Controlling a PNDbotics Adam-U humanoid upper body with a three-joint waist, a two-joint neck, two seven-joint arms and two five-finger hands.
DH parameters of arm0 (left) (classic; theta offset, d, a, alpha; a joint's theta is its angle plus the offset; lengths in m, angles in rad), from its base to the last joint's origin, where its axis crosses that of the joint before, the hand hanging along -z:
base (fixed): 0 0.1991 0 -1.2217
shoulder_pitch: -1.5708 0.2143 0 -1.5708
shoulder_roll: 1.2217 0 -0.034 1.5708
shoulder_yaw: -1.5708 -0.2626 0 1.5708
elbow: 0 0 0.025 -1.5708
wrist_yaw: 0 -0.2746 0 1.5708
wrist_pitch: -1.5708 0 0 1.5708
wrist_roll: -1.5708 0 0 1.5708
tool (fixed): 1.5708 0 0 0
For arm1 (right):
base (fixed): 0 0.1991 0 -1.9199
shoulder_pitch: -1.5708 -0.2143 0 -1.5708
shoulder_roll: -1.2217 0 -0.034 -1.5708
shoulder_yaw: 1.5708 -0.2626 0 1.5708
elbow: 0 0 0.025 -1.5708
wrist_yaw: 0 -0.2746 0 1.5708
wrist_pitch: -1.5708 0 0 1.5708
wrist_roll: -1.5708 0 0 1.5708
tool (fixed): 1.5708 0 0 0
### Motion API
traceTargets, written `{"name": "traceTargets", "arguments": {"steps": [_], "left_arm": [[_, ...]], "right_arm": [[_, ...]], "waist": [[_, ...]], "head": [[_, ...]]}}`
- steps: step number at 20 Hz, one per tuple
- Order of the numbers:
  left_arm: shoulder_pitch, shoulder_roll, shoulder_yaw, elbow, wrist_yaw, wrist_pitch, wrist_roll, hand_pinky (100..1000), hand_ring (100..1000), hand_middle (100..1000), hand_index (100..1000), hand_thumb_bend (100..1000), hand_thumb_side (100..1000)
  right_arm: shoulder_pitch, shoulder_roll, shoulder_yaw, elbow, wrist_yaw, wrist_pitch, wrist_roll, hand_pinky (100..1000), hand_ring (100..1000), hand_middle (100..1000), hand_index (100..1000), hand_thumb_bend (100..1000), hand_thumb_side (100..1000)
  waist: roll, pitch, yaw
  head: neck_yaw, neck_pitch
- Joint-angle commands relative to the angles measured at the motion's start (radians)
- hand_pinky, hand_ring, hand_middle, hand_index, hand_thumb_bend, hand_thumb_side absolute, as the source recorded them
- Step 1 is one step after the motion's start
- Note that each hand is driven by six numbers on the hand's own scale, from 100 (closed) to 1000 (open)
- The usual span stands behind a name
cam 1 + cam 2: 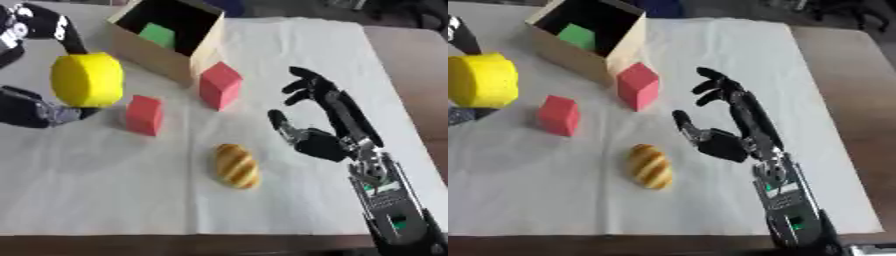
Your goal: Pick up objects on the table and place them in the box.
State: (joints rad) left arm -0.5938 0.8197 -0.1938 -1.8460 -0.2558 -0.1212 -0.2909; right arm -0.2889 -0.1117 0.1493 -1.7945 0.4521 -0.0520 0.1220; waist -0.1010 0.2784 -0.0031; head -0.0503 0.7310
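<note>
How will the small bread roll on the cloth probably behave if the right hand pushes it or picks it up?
The bread roll is an elongated oval with rounded sides, so a sideways push would probably roll or spin it. It looks glossy and moulded, perhaps a light toy, so it may slip between fingers. It lies apart from the red blocks, and the open right hand is nearest.

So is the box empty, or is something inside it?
Not empty. The box stands open at the top, and a green block shows inside against its dark interior. Whether anything else lies deeper in cannot be told.
</note>
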Motion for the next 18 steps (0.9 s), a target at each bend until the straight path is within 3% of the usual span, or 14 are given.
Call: {"name": "traceTargets", "arguments": {"steps": [1, 4, 9, 14, 18], "left_arm": [[-0.073, 0.032, -0.009, 0.077, -0.028, 0.008, 0.010, 754, 591, 522, 611, 493, 144], [-0.164, 0.002, -0.040, 0.209, -0.083, -0.008, 0.006, 755, 595, 528, 619, 496, 144], [-0.314, -0.119, -0.065, 0.476, -0.194, -0.058, 0.005, 758, 603, 543, 636, 498, 146], [-0.411, -0.253, -0.052, 0.720, -0.378, -0.130, 0.034, 761, 617, 575, 674, 522, 153], [-0.447, -0.337, -0.021, 0.846, -0.514, -0.163, 0.089, 761, 620, 586, 686, 527, 155]], "right_arm": [[-0.002, -0.013, 0.004, -0.010, -0.008, -0.003, 0.005, 840, 652, 678, 925, 333, 391], [0.002, -0.013, 0.009, -0.010, -0.010, -0.005, 0.010, 840, 652, 678, 925, 335, 391], [0.008, -0.010, 0.019, -0.008, -0.014, -0.008, 0.019, 840, 652, 678, 926, 335, 391], [0.012, -0.005, 0.031, -0.006, -0.020, -0.011, 0.030, 840, 652, 678, 926, 334, 393], [0.013, -0.002, 0.041, -0.005, -0.025, -0.014, 0.040, 840, 652, 678, 926, 333, 393]], "waist": [[0.015, -0.020, -0.008], [0.013, -0.027, -0.019], [0.008, -0.035, -0.030], [0.004, -0.040, -0.048], [0.001, -0.045, -0.064]], "head": [[0.009, 0.008], [0.021, 0.015], [0.033, 0.023], [0.042, 0.026], [0.051, 0.031]]}}
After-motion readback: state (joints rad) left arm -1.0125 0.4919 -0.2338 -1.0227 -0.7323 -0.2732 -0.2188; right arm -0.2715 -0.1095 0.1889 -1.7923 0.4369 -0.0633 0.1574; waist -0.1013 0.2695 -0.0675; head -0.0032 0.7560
